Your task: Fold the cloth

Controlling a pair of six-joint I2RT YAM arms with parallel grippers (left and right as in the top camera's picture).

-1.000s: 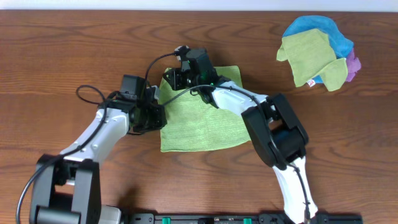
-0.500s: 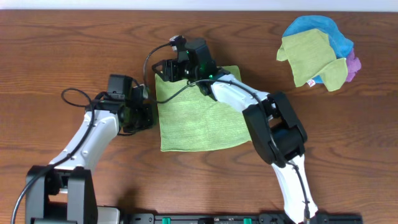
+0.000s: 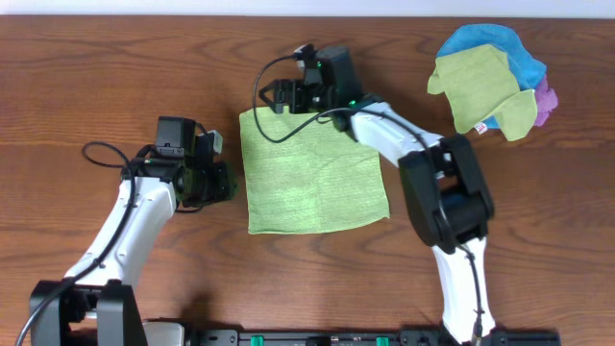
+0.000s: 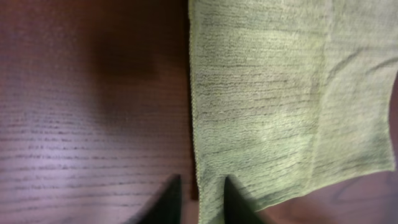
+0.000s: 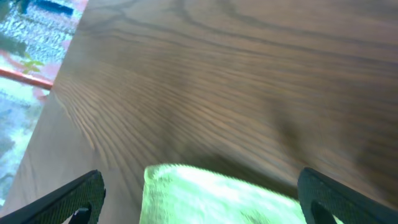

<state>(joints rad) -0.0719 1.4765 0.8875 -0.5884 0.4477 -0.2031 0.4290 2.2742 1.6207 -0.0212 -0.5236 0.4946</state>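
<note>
Right gripper [image 5: 202, 198] hung with its jaws spread wide at the cloth's [image 3: 312, 173] 12 o'clock edge, one corner showing between the fingers, nothing held. Lime-green and lying flat, the cloth sat near the middle of the table [image 3: 96, 77]. At its 9 o'clock edge the left gripper [image 4: 198, 200] stood just beside it, jaws parted narrowly, gripping nothing. A heap of other cloths [image 3: 490, 82] lay well apart toward 2 o'clock.
</note>
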